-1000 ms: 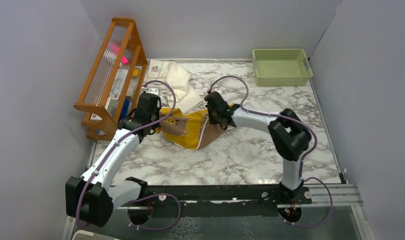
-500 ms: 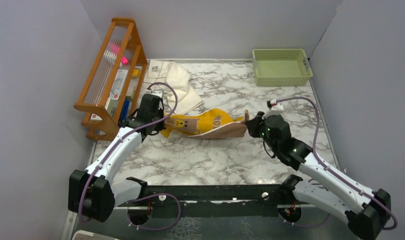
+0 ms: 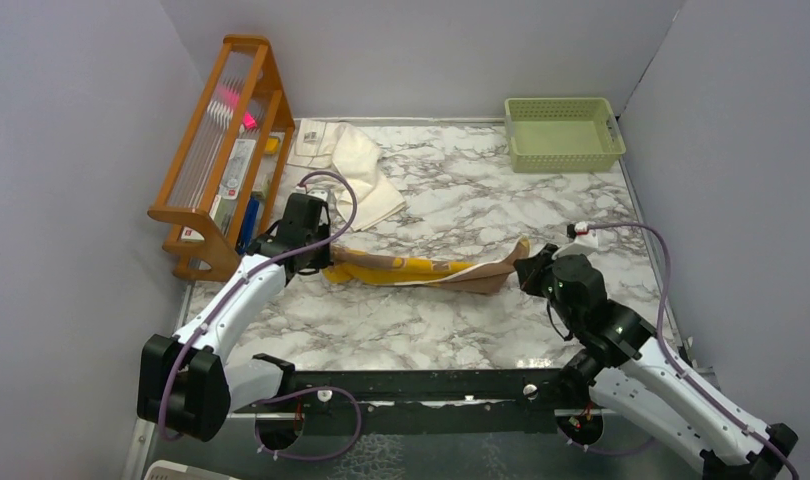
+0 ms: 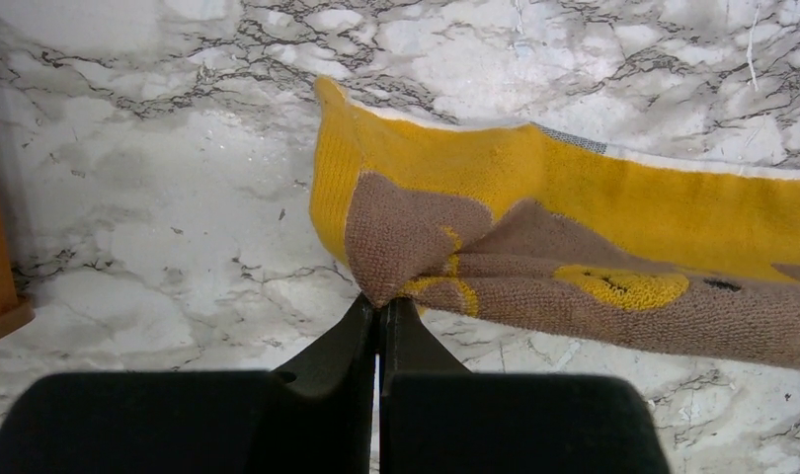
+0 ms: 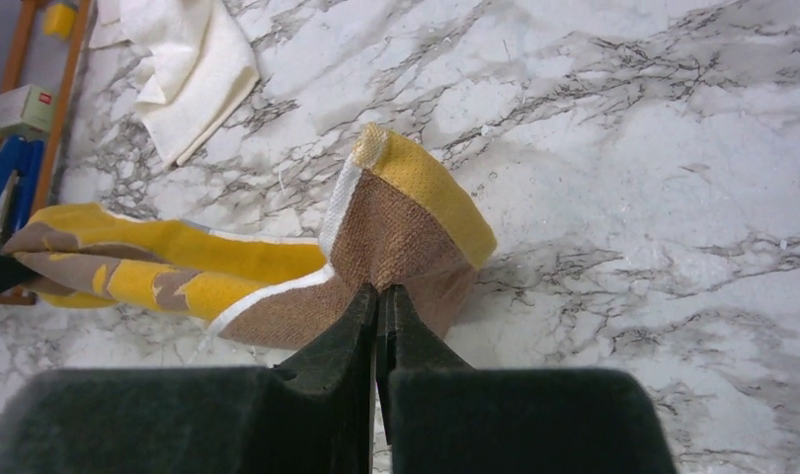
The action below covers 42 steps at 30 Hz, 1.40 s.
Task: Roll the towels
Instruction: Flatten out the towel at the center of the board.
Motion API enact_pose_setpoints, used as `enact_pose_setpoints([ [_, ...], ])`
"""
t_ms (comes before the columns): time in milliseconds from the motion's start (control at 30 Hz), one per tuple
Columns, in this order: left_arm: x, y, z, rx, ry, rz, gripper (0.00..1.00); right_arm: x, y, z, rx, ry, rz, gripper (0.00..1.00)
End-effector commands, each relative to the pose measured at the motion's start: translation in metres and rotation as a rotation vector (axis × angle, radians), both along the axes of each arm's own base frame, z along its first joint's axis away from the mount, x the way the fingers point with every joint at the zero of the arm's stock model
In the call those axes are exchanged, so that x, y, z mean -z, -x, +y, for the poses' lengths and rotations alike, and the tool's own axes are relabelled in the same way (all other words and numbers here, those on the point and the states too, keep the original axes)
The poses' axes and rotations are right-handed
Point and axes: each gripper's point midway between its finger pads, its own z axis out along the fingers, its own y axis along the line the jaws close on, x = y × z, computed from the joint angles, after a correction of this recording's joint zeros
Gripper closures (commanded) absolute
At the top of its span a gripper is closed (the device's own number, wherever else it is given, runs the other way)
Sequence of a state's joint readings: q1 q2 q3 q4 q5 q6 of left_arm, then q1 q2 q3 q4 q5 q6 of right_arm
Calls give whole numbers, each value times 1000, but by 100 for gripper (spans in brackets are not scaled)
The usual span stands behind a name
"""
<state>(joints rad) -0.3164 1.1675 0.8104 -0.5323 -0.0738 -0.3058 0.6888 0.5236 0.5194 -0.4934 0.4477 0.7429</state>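
Note:
The brown towel with mustard-yellow reverse [image 3: 421, 268] hangs stretched into a long narrow band across the middle of the marble table. My left gripper [image 3: 324, 262] is shut on its left corner [image 4: 386, 286], the brown cloth pinched between the fingertips. My right gripper [image 3: 526, 268] is shut on the right corner [image 5: 391, 259], where white edging shows. The cream towel [image 3: 349, 170] lies crumpled at the back left, also in the right wrist view [image 5: 184, 69], untouched.
A wooden rack [image 3: 221, 150] with boxes and small items stands along the left wall, close to my left arm. A pale green basket [image 3: 563, 132] sits at the back right corner. Grey walls enclose the table on three sides.
My right gripper has pulled the towel's corner from the table's middle out to the right, swinging its arm round. The towel went from a bunched heap to a taut band. The left gripper barely moved.

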Motion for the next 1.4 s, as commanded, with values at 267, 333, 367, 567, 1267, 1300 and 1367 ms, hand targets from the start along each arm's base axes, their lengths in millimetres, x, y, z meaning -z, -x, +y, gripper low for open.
enact_pose_setpoints([
  [267,-111,-81,-14,26,-19,-230,98,-134,-72,22,32,127,-308,99],
  [333,-139,-89,-12,20,-30,-293,98,-161,-71,19,42,115,-360,99],
  [367,-150,-89,-11,19,-29,-319,98,-169,-69,16,46,109,-375,99],
  [567,-79,-38,-13,29,35,-155,94,-110,-28,-6,51,45,-220,99],
  [1267,-44,-70,8,5,-96,-83,6,-68,-87,22,12,214,-170,0],
  [1300,-43,-72,15,-7,-104,-81,6,-55,-96,28,-32,219,-113,0],
  [1367,-40,-77,28,-25,-106,-68,5,-24,-112,36,-133,187,17,0],
])
